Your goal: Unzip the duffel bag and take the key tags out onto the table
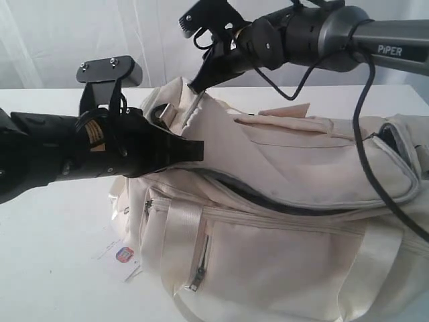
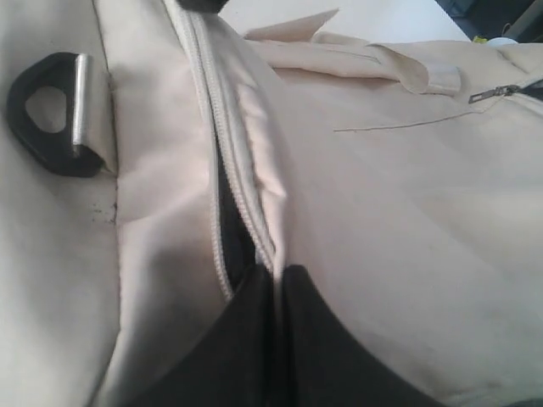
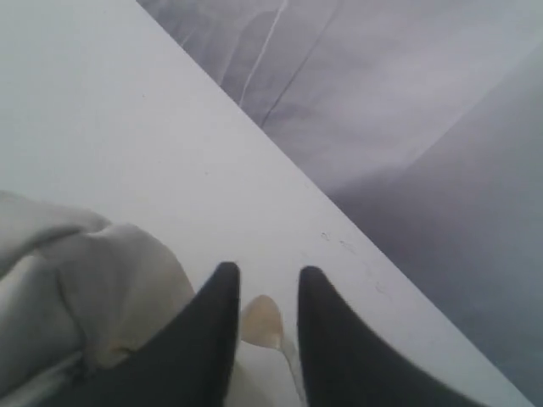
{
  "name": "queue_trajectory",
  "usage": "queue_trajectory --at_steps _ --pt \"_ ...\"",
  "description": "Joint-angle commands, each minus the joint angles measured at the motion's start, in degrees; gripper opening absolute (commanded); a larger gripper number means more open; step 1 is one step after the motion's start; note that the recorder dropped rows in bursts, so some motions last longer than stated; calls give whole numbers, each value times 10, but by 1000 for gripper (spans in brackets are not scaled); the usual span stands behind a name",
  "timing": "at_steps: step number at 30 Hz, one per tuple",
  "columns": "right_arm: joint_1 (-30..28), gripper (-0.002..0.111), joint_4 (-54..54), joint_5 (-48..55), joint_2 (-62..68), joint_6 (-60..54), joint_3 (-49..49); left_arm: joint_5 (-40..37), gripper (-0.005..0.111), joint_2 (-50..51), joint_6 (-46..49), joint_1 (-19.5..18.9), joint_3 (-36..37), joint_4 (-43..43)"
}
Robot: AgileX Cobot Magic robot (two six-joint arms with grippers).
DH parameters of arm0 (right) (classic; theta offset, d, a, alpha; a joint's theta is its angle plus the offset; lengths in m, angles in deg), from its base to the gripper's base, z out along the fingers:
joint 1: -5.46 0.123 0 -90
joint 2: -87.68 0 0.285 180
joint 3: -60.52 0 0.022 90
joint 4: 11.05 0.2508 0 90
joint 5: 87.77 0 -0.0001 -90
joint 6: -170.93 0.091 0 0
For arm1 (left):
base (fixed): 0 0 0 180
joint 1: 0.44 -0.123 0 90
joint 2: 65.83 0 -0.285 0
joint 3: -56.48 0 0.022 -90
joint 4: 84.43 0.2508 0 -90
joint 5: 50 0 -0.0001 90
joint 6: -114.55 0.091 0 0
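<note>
the duffel bag sits on the counter, zip partly open, left end effector pinching its edge, right end effector narrowly parted, key tags unseen, not yet out.

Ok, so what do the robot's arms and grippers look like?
The left arm is black with a black bracket above its wrist. The right arm is black and dark grey, with white PiPER lettering and a loose black cable. The left gripper and right gripper have tapered black fingers.

Robot lab setup: plain white table, white curtain backdrop, PiPER arm.
</note>
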Motion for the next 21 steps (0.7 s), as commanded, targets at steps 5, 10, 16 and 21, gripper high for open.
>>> queue_trajectory --at_steps 5,10,16,21 --pt "-7 55 -7 74 -71 40 1 25 0 -4 1 5 3 5" --pt "-7 54 -7 150 -130 40 1 62 0 -4 1 5 3 5" --pt "-7 54 -8 329 -194 17 1 139 0 -4 1 5 3 5" --pt "-7 48 -8 439 -227 16 -5 211 0 -4 23 0 3 5"
